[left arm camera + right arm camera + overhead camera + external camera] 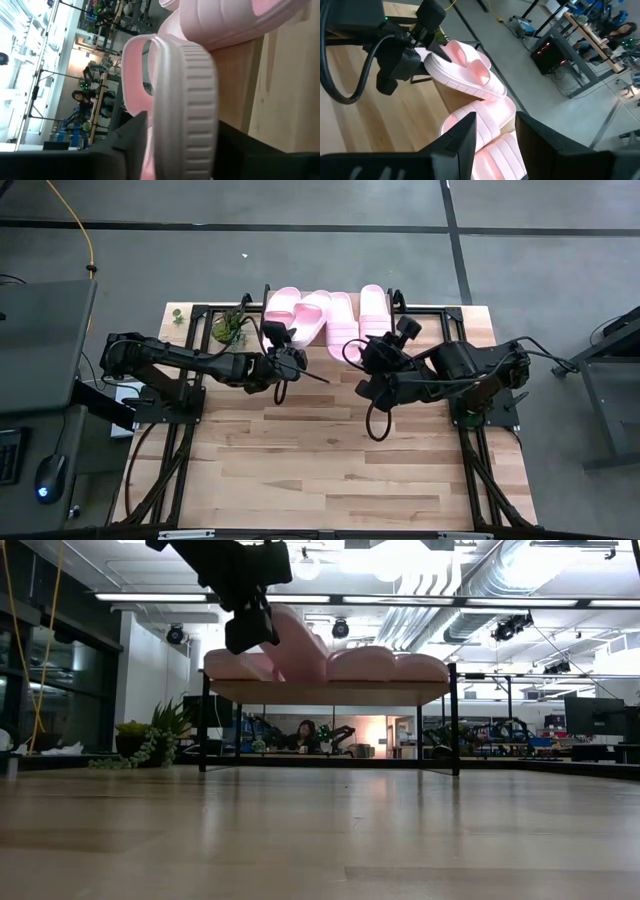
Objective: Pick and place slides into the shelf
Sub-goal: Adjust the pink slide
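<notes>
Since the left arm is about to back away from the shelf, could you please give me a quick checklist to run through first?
1. All four slides on the shelf: ok.
2. Tilted slide lying flat: not ok; it leans across its neighbour.
3. Left gripper clear of the tilted slide: cannot tell; its fingers sit right at the edge.
4. Right gripper open and holding nothing: ok.
5. Right two slides flat, side by side: ok.
6. Plant clear of the left arm: ok.

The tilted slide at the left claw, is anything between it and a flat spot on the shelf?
Yes. The tilted slide leans over the neighbouring slide on the shelf, so that slide lies under part of it. The left claw is right at its edge; the right claw is beside the row.
</notes>
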